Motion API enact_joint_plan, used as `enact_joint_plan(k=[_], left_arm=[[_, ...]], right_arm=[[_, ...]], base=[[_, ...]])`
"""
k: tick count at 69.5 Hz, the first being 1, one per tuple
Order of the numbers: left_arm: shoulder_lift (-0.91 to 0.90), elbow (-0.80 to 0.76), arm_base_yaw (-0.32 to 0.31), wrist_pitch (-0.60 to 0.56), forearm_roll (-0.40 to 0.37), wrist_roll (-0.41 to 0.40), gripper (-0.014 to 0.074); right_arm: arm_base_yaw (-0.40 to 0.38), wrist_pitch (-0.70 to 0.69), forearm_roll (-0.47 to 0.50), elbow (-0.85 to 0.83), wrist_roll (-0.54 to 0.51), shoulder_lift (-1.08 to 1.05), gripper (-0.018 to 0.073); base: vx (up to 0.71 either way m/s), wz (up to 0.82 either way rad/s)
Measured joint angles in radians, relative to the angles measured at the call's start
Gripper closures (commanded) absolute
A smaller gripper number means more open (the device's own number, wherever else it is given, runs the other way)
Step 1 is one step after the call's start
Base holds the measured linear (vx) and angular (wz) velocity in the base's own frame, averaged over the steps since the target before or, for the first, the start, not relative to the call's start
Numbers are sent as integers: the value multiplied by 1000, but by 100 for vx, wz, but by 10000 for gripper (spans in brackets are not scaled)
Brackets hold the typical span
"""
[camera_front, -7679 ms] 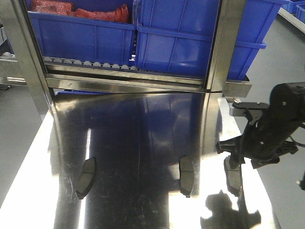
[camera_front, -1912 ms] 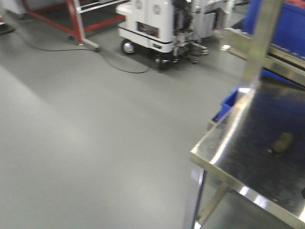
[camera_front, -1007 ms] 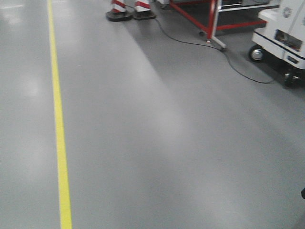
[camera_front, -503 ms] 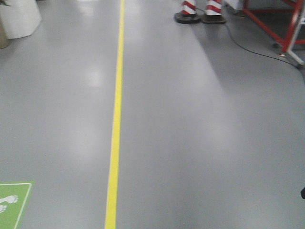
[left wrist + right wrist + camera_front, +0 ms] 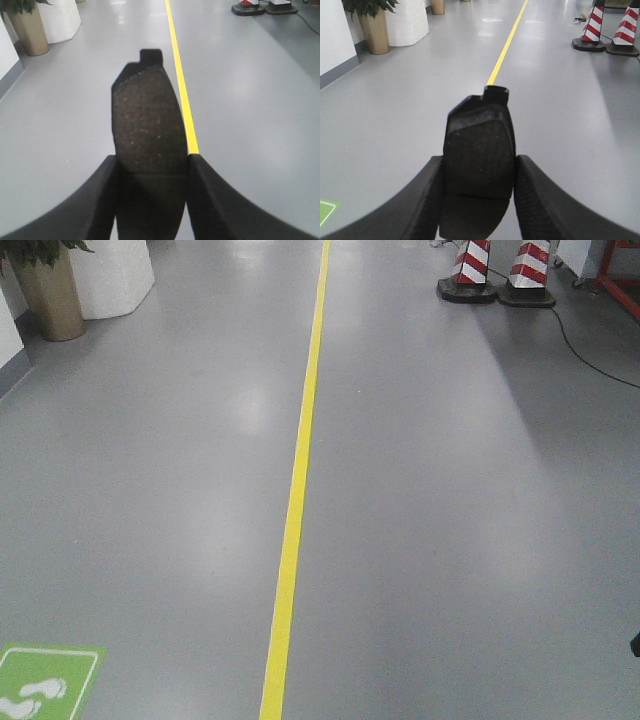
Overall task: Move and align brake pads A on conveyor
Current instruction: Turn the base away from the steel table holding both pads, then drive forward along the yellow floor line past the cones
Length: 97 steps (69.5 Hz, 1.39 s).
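My left gripper (image 5: 152, 165) is shut on a dark grey brake pad (image 5: 146, 125) that sticks out forward between the black fingers (image 5: 102, 195), held above the grey floor. My right gripper (image 5: 479, 167) is shut on a second dark brake pad (image 5: 479, 145), its groove showing across the middle, held the same way. The conveyor and the other brake pads are out of view. In the front view neither gripper shows.
A grey workshop floor with a yellow line (image 5: 300, 470) runs ahead. Two red-and-white cones (image 5: 495, 270) and a black cable (image 5: 590, 350) stand at the far right. A plant pot (image 5: 50, 295) and white pillar base (image 5: 110, 275) are far left. A green footprint sign (image 5: 40, 685) lies near left.
The front view has swung from the steel table round over the floor; the yellow line and cones have shifted right, and the plant pot has come into view.
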Motion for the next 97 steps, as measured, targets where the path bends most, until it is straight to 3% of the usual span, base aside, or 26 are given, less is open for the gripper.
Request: enact_joint_plan(k=[97], left_arm=[[0, 0, 0, 1, 0, 0, 603]], right_arm=[[0, 0, 0, 0, 0, 0, 566]], base=[[60, -5]])
